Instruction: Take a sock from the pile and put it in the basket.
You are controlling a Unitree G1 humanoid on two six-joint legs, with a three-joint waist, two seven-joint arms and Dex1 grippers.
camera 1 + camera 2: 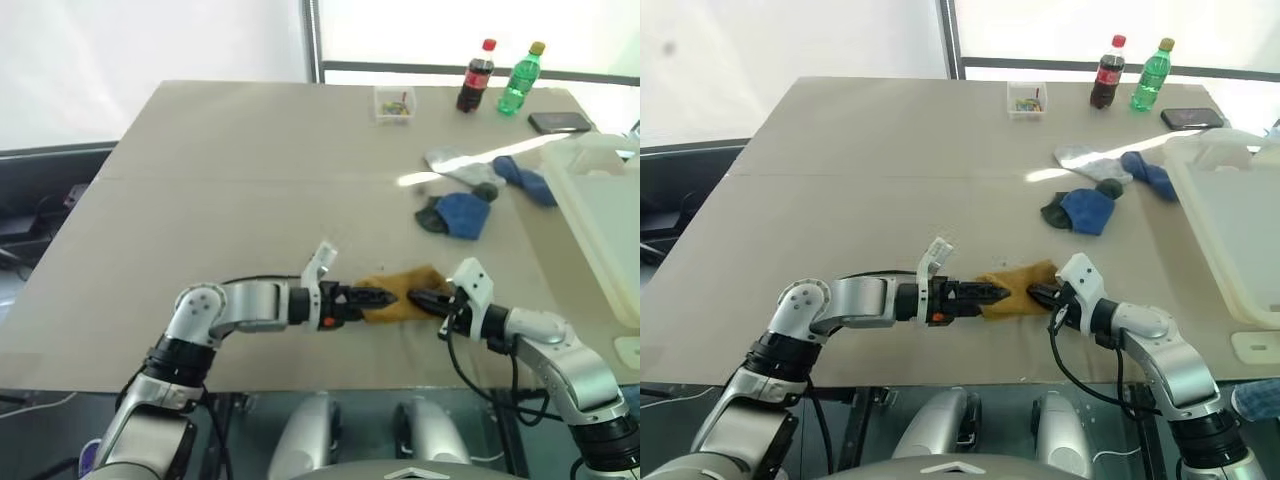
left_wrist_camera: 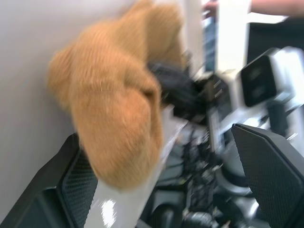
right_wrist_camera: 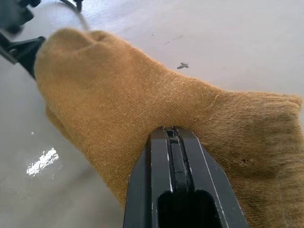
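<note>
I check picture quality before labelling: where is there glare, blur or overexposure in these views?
Left eye view: a sunlight streak glares on the table beside the pile; the windows are overexposed. Left wrist view: motion blur smears the mustard sock. Right wrist view: sharp sock, small glare patch on the table.

My table (image 1: pixel 230 170) is a wide grey-beige top. Taking the small clear box (image 1: pixel 394 104) at its far edge as my landmark: just right of it stand a cola bottle (image 1: pixel 476 75) and a green bottle (image 1: pixel 519 78), then a dark phone (image 1: pixel 559 122). Nearer me and rightward lie the pile (image 1: pixel 470 195) of socks and the basket (image 1: pixel 605 205). A mustard sock (image 1: pixel 403 297) sits nearest me.
</note>
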